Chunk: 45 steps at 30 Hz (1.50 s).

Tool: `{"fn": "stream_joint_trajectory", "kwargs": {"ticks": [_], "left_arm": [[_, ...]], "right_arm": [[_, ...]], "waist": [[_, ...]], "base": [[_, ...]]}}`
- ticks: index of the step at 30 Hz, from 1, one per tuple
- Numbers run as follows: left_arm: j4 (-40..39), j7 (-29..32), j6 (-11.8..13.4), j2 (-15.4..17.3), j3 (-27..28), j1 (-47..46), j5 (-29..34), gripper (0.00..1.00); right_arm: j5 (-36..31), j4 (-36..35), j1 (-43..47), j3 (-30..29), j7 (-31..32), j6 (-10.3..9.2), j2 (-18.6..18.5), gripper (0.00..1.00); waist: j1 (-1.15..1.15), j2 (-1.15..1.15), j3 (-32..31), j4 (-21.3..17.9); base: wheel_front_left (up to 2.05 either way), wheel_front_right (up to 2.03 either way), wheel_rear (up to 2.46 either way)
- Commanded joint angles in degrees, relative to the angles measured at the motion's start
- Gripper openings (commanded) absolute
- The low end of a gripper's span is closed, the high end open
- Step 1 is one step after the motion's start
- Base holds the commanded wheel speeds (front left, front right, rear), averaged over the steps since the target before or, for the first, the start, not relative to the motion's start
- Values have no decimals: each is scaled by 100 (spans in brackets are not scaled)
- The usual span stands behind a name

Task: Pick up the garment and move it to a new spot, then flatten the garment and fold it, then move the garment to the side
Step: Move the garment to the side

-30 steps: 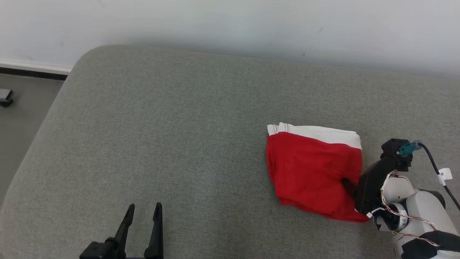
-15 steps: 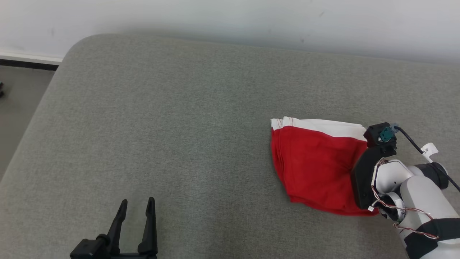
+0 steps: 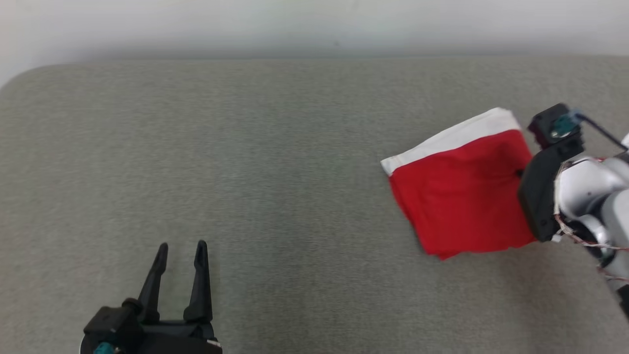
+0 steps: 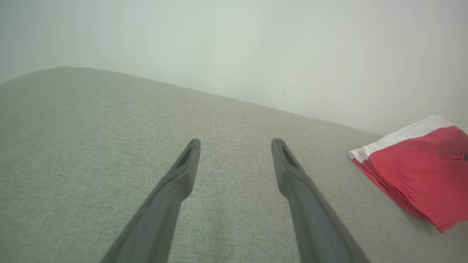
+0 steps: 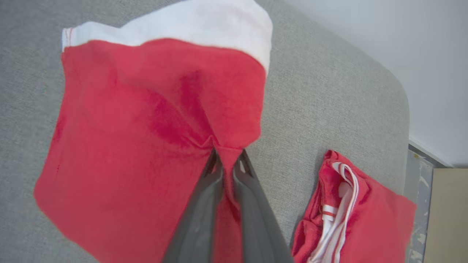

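Nearest us, the left gripper (image 3: 182,244) hovers low over the grey upholstered surface (image 3: 275,167), fingers spread and holding nothing, well apart from the action.

Over to the right, the right gripper (image 5: 227,153) has its two fingers pressed together on a bunched pinch of cloth at the edge of the red garment (image 3: 462,196). That garment is a neat folded square with a white band along its far edge, and it sits towards the right of the surface. Its near edge blurs, and whether it is lifted clear or dragging on the fabric I cannot tell.

So, folding looks done; this reads as the last step, carrying the garment to the side.

Just beyond the fingers in the right wrist view lies a second red garment (image 5: 365,212), folded, with white stripes, near the surface's rounded corner. The next move calls for a firm pinch so the layers don't spill, and a set-down spot short of that neighbour. Behind it all, the pale wall (image 3: 295,24).
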Motion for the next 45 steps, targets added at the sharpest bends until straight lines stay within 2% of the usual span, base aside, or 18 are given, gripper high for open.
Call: {"fn": "stream_joint_trajectory", "kwargs": {"ticks": [1, 6, 14, 20, 28, 37, 43, 44, 45], "left_arm": [[-30, -15, -1, -2, 24, -86, 63, 100], [-39, -15, -16, -2, 69, -267, 179, 100], [36, -15, -33, 50, 67, -600, 419, 100], [9, -15, -38, 216, 1, -768, 475, 100], [-36, -15, -34, 417, -134, -892, 465, 100], [13, 11, -38, 594, -301, -1090, 448, 100], [-5, 20, -38, 676, -348, -1102, 475, 100], [-3, 20, -38, 696, -360, -1102, 484, 100], [0, 20, -38, 709, -361, -1099, 494, 100]], "right_arm": [[17, -35, -42, 3, 11, -17, -66, 0], [39, -303, -83, -154, 31, -17, -359, 0], [-245, -137, -243, -447, -442, -17, -312, 0], [-518, 88, -400, -729, -790, -17, -401, 0], [-825, 681, -558, -823, -1225, -17, -628, 0], [-1386, 1526, -762, -1371, -1990, -17, -440, 0], [-1874, 2034, -836, -2106, -2424, -17, -97, 0], [-1961, 2067, -836, -2175, -2511, -17, -22, 30], [-2017, 2106, -817, -2229, -2579, -17, 47, 65]], "waist": [[-1, -1, 274, -422], [-1, -1, 548, -937], [-1, -1, 971, -1520], [-1, -1, 1197, -1763], [-1, -1, 1540, -1833], [-1, -1, 1840, -1707], [-1, -1, 1890, -1689], [-1, -1, 1886, -1697], [-1, -1, 1867, -1709]], "base": [[0, 0, 0], [0, 0, 0], [0, 0, 0], [0, 0, 0], [0, 0, 0], [0, 0, 0], [0, 0, 0], [0, 0, 0], [0, 0, 0]]}}
